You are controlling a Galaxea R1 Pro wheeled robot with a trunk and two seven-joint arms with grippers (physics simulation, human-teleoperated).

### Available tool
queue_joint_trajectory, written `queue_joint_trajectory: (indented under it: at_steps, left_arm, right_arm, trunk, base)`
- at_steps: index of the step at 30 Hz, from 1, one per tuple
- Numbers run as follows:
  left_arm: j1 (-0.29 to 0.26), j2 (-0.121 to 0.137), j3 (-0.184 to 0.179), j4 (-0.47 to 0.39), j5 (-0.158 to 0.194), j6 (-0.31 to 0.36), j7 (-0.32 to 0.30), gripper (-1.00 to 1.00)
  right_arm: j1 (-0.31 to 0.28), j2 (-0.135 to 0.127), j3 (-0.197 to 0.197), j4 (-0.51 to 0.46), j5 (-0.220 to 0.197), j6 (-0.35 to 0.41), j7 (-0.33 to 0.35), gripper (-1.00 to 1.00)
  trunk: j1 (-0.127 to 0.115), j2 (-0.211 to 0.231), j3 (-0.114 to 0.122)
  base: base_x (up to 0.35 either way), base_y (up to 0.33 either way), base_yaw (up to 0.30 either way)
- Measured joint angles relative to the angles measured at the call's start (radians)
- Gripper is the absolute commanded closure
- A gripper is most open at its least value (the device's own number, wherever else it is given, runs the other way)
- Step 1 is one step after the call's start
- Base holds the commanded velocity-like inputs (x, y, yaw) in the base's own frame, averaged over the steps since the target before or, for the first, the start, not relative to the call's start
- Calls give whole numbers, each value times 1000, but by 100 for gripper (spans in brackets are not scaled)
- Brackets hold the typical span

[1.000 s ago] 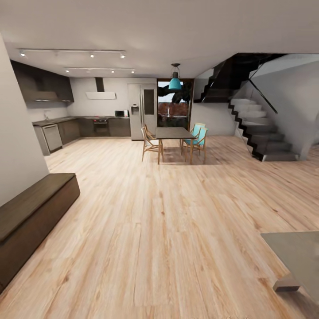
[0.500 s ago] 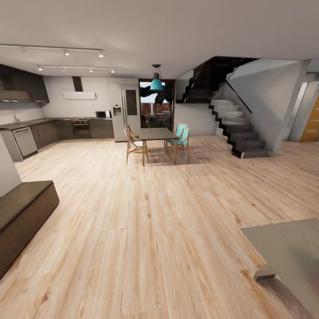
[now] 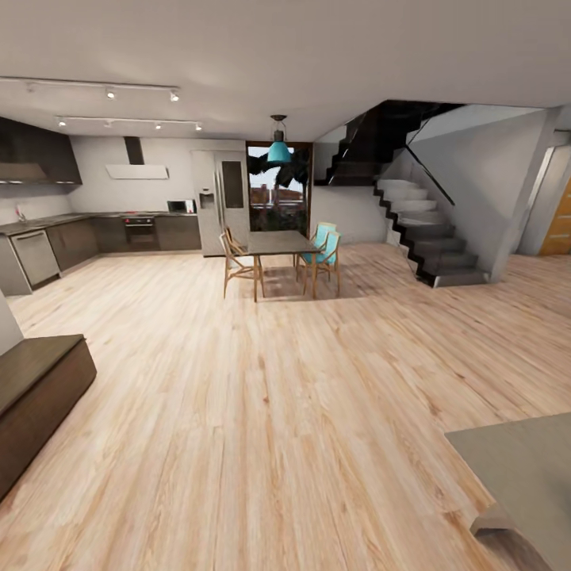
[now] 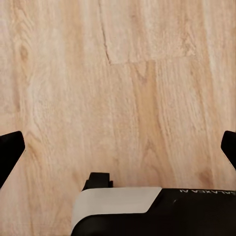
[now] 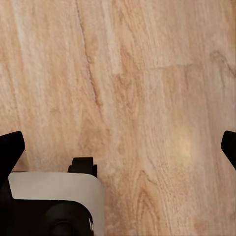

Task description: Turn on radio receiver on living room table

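The low table (image 3: pixel 519 464) with its glossy grey-beige top pokes in at the bottom right corner of the head view, with one leg (image 3: pixel 493 519) on the plank floor. The radio receiver is out of view. In the left wrist view, my left gripper (image 4: pixel 119 150) hangs over bare wood floor, its dark fingertips (image 4: pixel 10 150) far apart and nothing between them. My right gripper (image 5: pixel 119 150) is likewise open above the planks, with nothing held.
A long dark bench (image 3: pixel 36 388) stands at the left. Across the wide plank floor are a dark-topped dining table (image 3: pixel 279 242) with wooden and teal chairs, a kitchen counter (image 3: pixel 47 238), a fridge (image 3: pixel 222 202) and a dark staircase (image 3: pixel 432 238).
The whole head view has swung right, so the camera moved: bench and kitchen slid left, the stairs came further in, and the low table's corner now sits lower in the picture.
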Motion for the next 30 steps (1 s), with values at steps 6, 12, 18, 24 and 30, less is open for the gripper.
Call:
queue_joint_trajectory:
  at_steps: [6, 12, 18, 24, 30]
  left_arm:
    - [0, 0, 1, 0, 2, -5, 0, -100]
    - [0, 0, 11, 0, 2, -8, 0, -100]
    - [0, -1, 25, 0, 2, -8, -3, -100]
    - [0, 0, 27, 0, 0, -11, -7, -100]
    - [0, -8, 15, 1, -5, -7, -13, -100]
  right_arm:
    - [0, 0, 0, 0, -1, 0, 0, -100]
    - [0, 0, 0, 0, -1, 0, 0, -100]
    - [0, 0, 0, 0, -1, 1, 0, -100]
    - [0, 0, 1, 0, -1, 0, 0, -100]
    - [-1, 0, 1, 0, -1, 0, 0, -100]
  trunk:
    - [-23, 42, 19]
    - [-46, 84, 38]
    - [-69, 126, 56]
    - [-69, 126, 57]
    - [-69, 126, 57]
  base:
    - [178, 50, -231]
    - [12, 3, -275]
    - [0, 0, -249]
    - [2, 0, -52]
    - [245, 0, -3]
